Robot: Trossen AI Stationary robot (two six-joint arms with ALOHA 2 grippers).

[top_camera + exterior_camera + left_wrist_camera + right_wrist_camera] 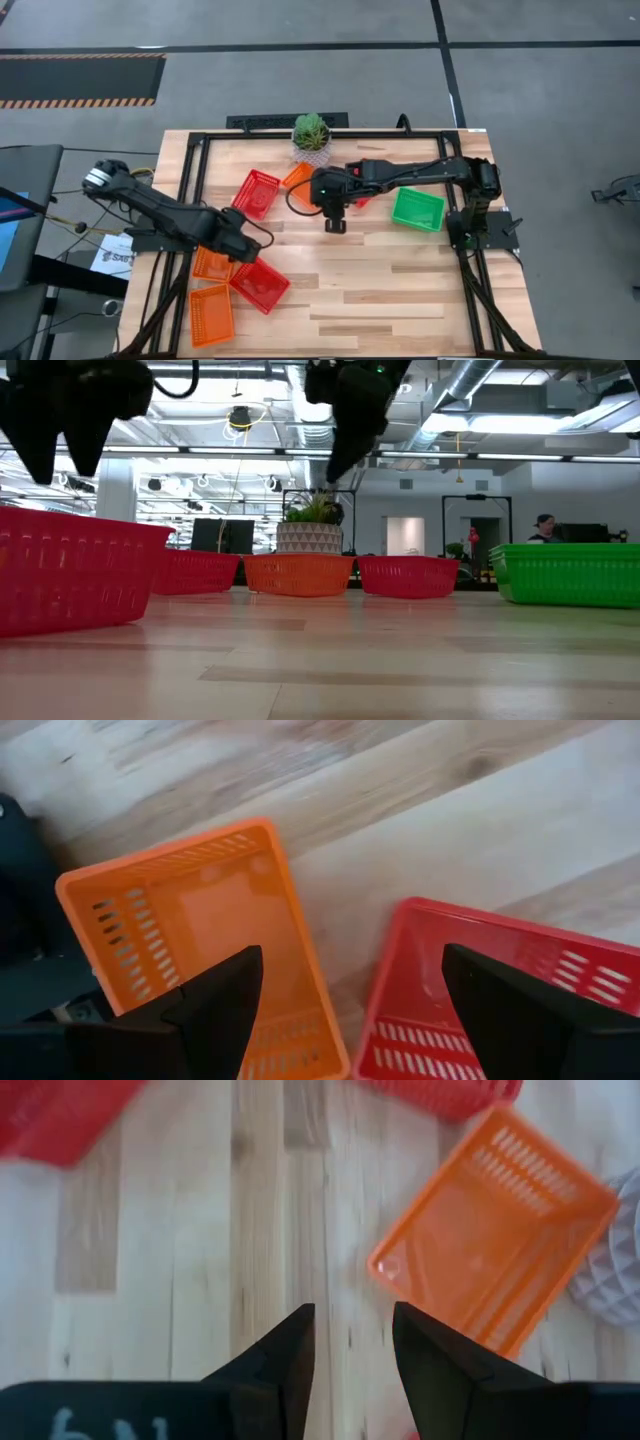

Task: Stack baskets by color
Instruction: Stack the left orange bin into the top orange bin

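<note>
My left gripper point(243, 250) hangs open, pointing down, above the gap between an orange basket point(190, 920) and a red basket point(480, 980) at the near left; it touches neither. Another orange basket point(211, 315) lies nearer the front edge. My right gripper point(352, 1345) is open and empty above bare wood at the table's middle point(335, 225). Behind it lie a red basket point(256, 193), an orange basket point(490, 1250) and a second red basket point(408, 575) partly under the arm. A green basket point(417, 209) sits at the right. All rest flat on their bottoms.
A small potted plant point(311, 133) stands at the far edge, right behind the orange basket. A black frame point(195, 180) runs along the table's sides. Bare wood point(400, 290) stretches across the near right of the table. A person point(545, 528) shows far off in the room.
</note>
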